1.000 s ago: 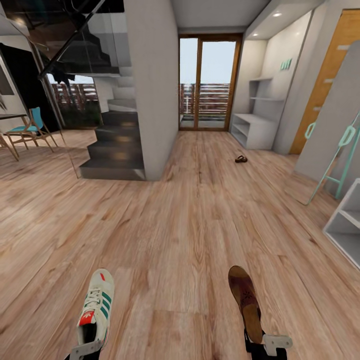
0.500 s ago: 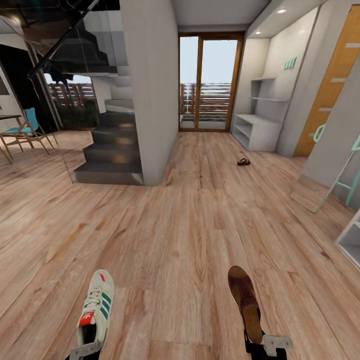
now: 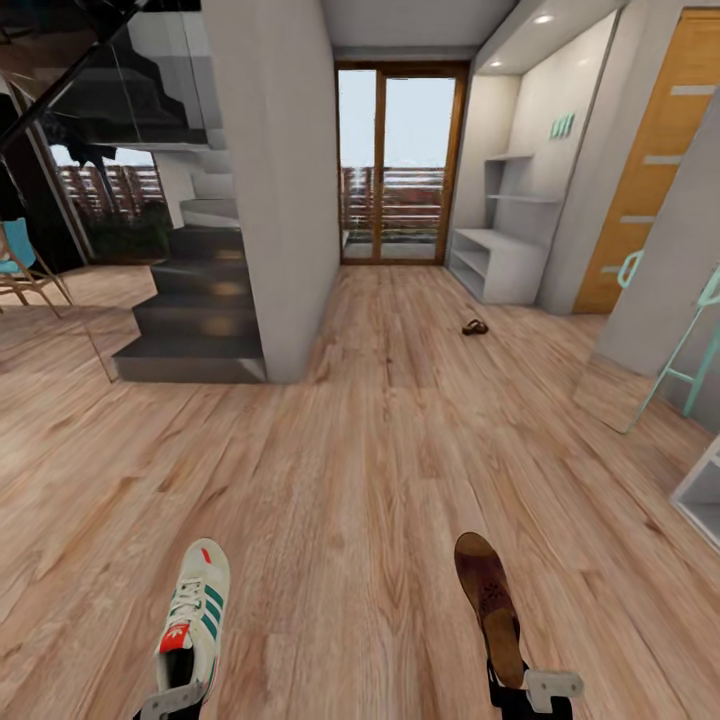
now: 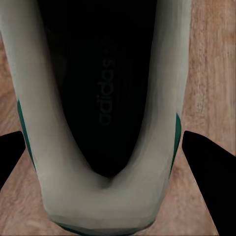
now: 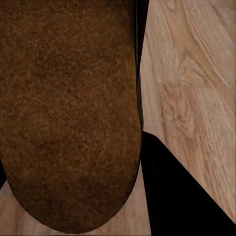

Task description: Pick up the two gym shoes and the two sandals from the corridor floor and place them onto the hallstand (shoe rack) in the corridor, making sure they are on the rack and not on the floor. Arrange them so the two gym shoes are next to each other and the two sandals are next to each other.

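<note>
A cream gym shoe (image 3: 193, 620) with green stripes is held at its heel by my left gripper (image 3: 172, 697), low at the near left of the head view. The left wrist view looks into the shoe's dark opening (image 4: 103, 98), with black fingers (image 4: 209, 169) on both sides of the heel. My right gripper (image 3: 527, 690) is shut on the heel end of a brown sandal (image 3: 488, 605); its dark brown insole (image 5: 69, 113) shows beside a black finger (image 5: 182, 191). A second sandal (image 3: 475, 327) lies on the corridor floor (image 3: 360, 470) far ahead. The grey hallstand (image 3: 497, 262) stands beyond it at the right wall.
A dark staircase (image 3: 195, 315) and a grey pillar (image 3: 270, 180) are at the left. A glass balcony door (image 3: 395, 160) closes the corridor's far end. On the right are an orange door (image 3: 650, 170), a teal frame (image 3: 690, 340) and a white shelf unit's corner (image 3: 705, 495).
The whole view has shifted: stairs, door and hallstand slid left and grew slightly, so the camera moved. The shoe and sandal sit in the grippers as before.
</note>
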Robot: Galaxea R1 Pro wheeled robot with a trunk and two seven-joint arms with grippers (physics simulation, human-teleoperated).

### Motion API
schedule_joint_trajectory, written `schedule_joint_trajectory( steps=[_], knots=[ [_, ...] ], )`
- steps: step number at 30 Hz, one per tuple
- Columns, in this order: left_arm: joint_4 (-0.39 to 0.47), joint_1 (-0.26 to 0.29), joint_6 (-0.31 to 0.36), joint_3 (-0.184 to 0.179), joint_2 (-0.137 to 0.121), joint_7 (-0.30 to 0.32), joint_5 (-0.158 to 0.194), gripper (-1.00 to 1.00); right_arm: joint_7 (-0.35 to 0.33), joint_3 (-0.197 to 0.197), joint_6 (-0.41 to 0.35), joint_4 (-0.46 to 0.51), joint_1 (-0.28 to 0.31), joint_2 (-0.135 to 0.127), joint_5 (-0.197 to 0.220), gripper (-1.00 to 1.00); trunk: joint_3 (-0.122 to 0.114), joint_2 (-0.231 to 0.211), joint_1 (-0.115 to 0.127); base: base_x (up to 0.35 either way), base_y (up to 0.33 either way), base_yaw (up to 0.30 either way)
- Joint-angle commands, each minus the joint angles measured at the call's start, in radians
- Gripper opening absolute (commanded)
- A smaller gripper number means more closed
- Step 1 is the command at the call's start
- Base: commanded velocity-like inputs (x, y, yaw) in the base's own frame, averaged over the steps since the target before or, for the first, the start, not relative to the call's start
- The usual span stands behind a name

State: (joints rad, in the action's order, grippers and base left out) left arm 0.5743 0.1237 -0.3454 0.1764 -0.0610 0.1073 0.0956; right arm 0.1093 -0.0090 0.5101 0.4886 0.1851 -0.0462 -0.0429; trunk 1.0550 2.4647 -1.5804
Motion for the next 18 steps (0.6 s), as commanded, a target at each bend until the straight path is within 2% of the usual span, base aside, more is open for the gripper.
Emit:
schedule_joint_trajectory(
  steps=[1, 12, 18],
  knots=[
    [-0.001, 0.001, -0.001, 0.003, 0.000, 0.011, 0.010, -1.00, 0.002, 0.000, 0.002, 0.000, 0.001, 0.000, -0.002, -1.00, 0.001, 0.000, 0.000, 0.340, 0.000, -0.028],
    [-0.001, 0.001, -0.001, 0.003, 0.000, 0.011, 0.010, -1.00, 0.003, -0.002, 0.002, 0.001, 0.001, 0.000, 0.000, -1.00, 0.001, 0.000, 0.000, 0.340, 0.000, -0.007],
    [-0.001, 0.001, -0.002, 0.003, 0.000, 0.011, 0.010, -1.00, 0.003, -0.002, 0.002, 0.002, 0.001, 0.000, 0.000, -1.00, 0.001, 0.000, 0.000, 0.340, 0.000, -0.123]
  ],
)
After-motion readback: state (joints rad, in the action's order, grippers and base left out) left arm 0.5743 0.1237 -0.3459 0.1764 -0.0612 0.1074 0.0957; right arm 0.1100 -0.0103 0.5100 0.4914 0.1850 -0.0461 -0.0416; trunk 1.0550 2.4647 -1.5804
